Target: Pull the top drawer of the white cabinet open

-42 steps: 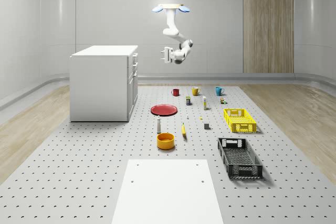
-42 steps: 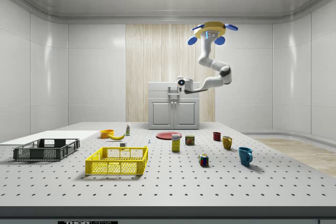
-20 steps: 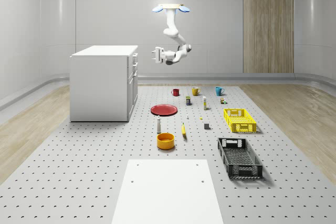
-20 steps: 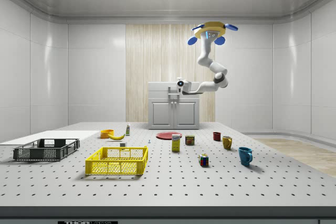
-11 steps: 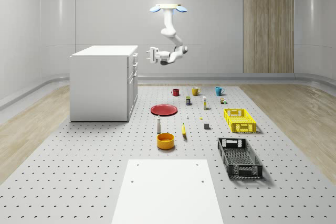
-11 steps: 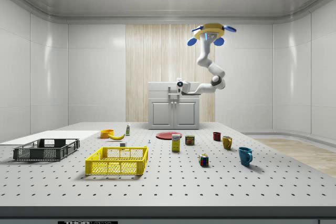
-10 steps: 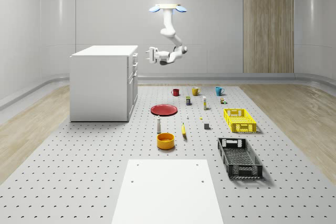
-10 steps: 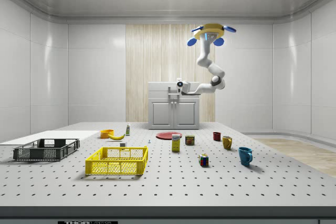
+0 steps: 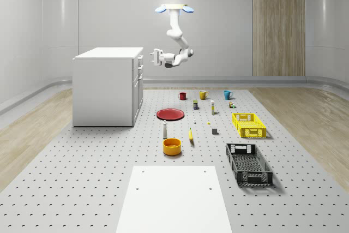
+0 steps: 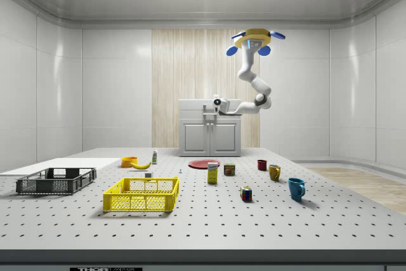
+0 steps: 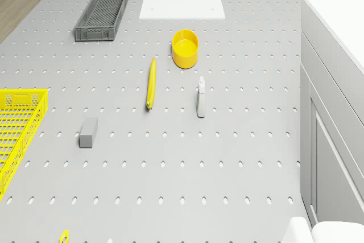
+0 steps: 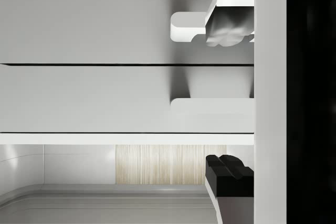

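The white cabinet (image 9: pixel 106 85) stands on the table at the whole-scene view's left, drawer fronts facing right. Its top drawer (image 9: pixel 139 58) is closed. The drone (image 9: pixel 174 8) hovers high beside that face, arm bent down and toward it. My gripper (image 9: pixel 152 57) is level with the top drawer, a short gap from its handle. In the wrist view the fingers (image 12: pixel 228 24) are wide apart, so the gripper (image 12: pixel 229 98) is open and holds nothing. The top drawer's white handle (image 12: pixel 210 115) lies in line between them. The side view has the drone (image 10: pixel 255 35) before the cabinet (image 10: pixel 210 134).
On the table lie a red plate (image 9: pixel 170 114), three mugs (image 9: pixel 203 95), a bottle (image 11: pixel 201 98), a banana (image 11: pixel 151 82), an orange bowl (image 9: pixel 172 146), a yellow crate (image 9: pixel 249 125), a dark crate (image 9: pixel 249 163) and a white mat (image 9: pixel 174 200).
Drone and arm have drifted toward the cabinet. The gripper has moved leftward in the whole-scene view, closing most of the gap to the top drawer, at the same height.
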Tool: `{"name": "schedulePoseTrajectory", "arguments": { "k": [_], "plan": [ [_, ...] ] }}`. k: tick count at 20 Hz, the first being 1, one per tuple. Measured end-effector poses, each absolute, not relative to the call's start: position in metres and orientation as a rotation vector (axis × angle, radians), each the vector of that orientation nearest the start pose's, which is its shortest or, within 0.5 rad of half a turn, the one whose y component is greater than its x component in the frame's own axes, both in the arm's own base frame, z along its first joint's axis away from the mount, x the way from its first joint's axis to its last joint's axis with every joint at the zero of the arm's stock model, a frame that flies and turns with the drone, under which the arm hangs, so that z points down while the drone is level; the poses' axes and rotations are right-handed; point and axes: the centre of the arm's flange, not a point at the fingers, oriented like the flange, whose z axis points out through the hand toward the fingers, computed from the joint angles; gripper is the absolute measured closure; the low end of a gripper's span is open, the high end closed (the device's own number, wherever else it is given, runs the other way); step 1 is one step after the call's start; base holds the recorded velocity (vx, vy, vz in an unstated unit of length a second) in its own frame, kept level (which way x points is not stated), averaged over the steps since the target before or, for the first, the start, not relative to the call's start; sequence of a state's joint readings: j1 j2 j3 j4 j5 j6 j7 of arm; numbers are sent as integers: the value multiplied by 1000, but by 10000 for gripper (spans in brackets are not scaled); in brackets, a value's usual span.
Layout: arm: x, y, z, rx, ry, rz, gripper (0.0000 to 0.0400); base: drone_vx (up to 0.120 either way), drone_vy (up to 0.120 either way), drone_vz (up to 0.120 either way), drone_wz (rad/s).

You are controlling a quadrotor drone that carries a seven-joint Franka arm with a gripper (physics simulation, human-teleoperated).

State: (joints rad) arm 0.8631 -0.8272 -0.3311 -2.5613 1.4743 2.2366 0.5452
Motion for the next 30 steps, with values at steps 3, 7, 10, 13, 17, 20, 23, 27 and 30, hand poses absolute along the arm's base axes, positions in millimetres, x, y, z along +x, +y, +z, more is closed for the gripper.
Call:
{"name": "schedulePoseTrajectory", "arguments": {
  "k": [3, 7, 10, 13, 17, 20, 23, 27, 30],
  "plan": [
    [306, 197, 592, -1482, 611, 613, 95, 0, 0, 0, 0],
    [306, 217, 592, -1482, 611, 613, 95, 0, 0, 0, 0],
    [306, 233, 592, -1482, 611, 613, 95, 0, 0, 0, 0],
    [306, 249, 592, -1482, 611, 613, 95, 0, 0, 0, 0],
    [306, 269, 592, -1482, 611, 613, 95, 0, 0, 0, 0],
    [306, 279, 592, -1482, 611, 613, 95, 0, 0, 0, 0],
    [306, 285, 592, -1481, 611, 613, 95, 0, 0, 0, 0],
    [306, 289, 592, -1481, 611, 613, 95, 0, 0, 0, 0],
    [306, 290, 593, -1481, 611, 613, 95, 0, 0, 0, 0]
  ]
}}
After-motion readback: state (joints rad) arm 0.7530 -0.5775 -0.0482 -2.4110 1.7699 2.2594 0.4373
